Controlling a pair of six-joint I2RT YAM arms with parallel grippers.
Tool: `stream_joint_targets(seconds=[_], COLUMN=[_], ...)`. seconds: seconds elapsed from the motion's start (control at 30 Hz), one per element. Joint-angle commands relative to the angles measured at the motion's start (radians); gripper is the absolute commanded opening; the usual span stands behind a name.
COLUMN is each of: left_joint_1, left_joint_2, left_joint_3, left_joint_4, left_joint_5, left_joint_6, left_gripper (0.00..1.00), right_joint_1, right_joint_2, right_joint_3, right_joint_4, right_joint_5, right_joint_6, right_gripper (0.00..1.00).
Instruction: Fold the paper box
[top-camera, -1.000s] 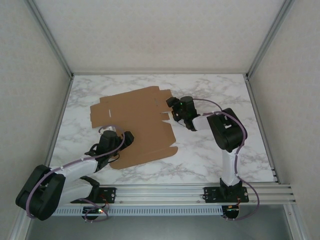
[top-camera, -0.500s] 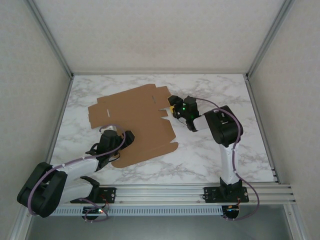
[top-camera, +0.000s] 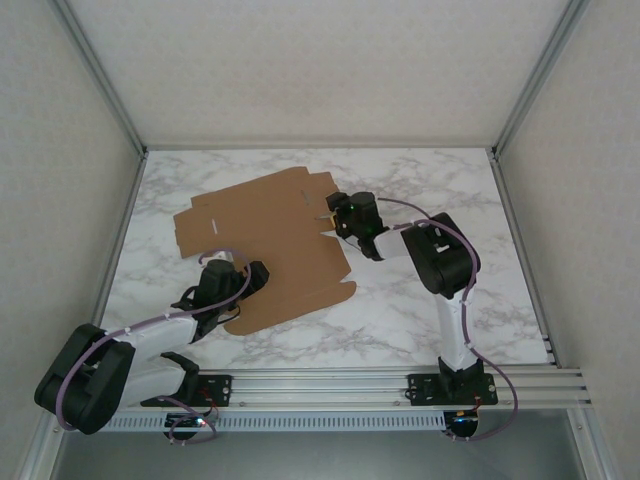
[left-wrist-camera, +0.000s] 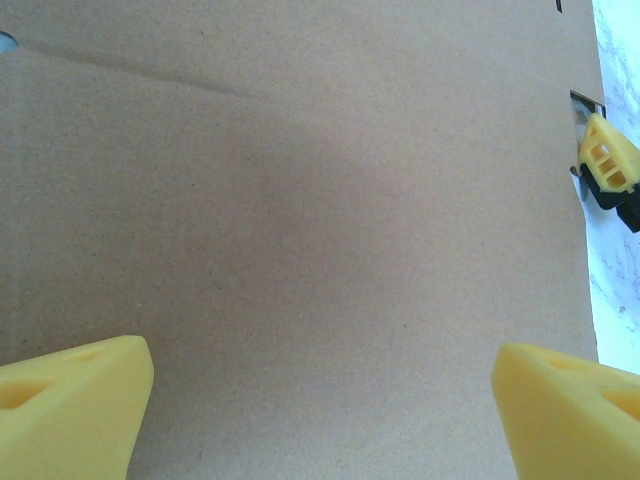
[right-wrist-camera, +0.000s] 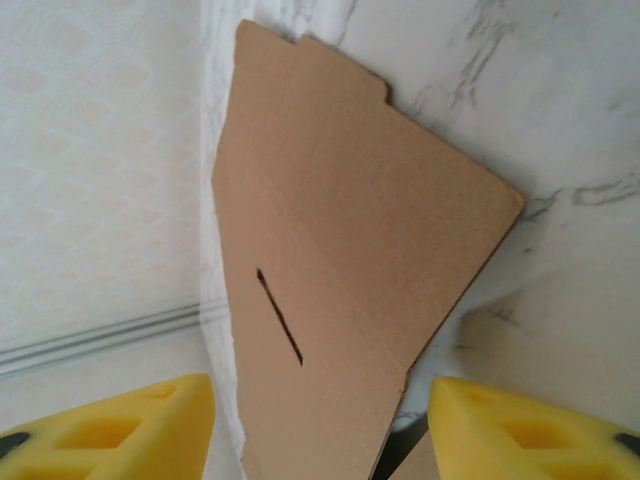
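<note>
The left fingers stand wide apart over the near left part of the paper box, holding nothing; whether they press on the cardboard below cannot be told. The box itself is an unfolded die-cut sheet lying flat on the marble surface, left of centre, its flaps and notches spread out. A faint crease runs across the panel under the left arm, but no wall stands up. At the sheet's right edge, the right fingers are turned sideways and straddle a flap with a narrow slot. They are partly apart, with a gap showing on either side of the cardboard, so they are not pinching it. That flap seems raised a little off the surface, judging by the shadow beneath it. By this look the task is at its very start: one arm is placed to steady the sheet and the other is at a first flap. Every fold, every side wall, the tucking of tabs and the closing of the lid are left to do.
</note>
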Motion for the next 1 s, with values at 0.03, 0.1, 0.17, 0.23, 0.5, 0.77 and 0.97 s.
stream_joint_targets(seconds=[0.03, 0.1, 0.17, 0.23, 0.5, 0.77, 0.97], left_joint_1=[0.002, 0.002, 0.002, 0.002, 0.003, 0.003, 0.003], left_joint_2=[0.028, 0.028, 0.032, 0.035, 0.059, 0.089, 0.078], left_joint_3=[-0.058, -0.059, -0.059, -0.059, -0.057, -0.061, -0.065], left_joint_4=[-0.165, -0.166, -0.164, -0.164, -0.151, -0.128, -0.124], left_joint_5=[0.055, 0.055, 0.056, 0.058, 0.067, 0.079, 0.08], left_joint_6=[-0.023, -0.022, -0.021, -0.021, -0.019, -0.02, -0.021], left_gripper=[0.88, 0.88, 0.88, 0.88, 0.87, 0.86, 0.85], right_joint_1=[0.035, 0.033, 0.027, 0.019, -0.001, 0.001, 0.011], right_joint_2=[0.018, 0.032, 0.045, 0.065, 0.188, 0.18, 0.202], right_joint_3=[0.043, 0.059, 0.063, 0.067, 0.185, 0.344, 0.397], right_joint_4=[-0.155, -0.134, -0.094, -0.03, 0.099, -0.246, -0.377], right_joint_5=[-0.011, -0.001, 0.012, 0.018, -0.079, -0.132, -0.147], right_joint_6=[0.026, 0.021, 0.007, 0.001, 0.034, -0.076, -0.129], right_gripper=[0.56, 0.53, 0.47, 0.46, 0.4, 0.4, 0.34])
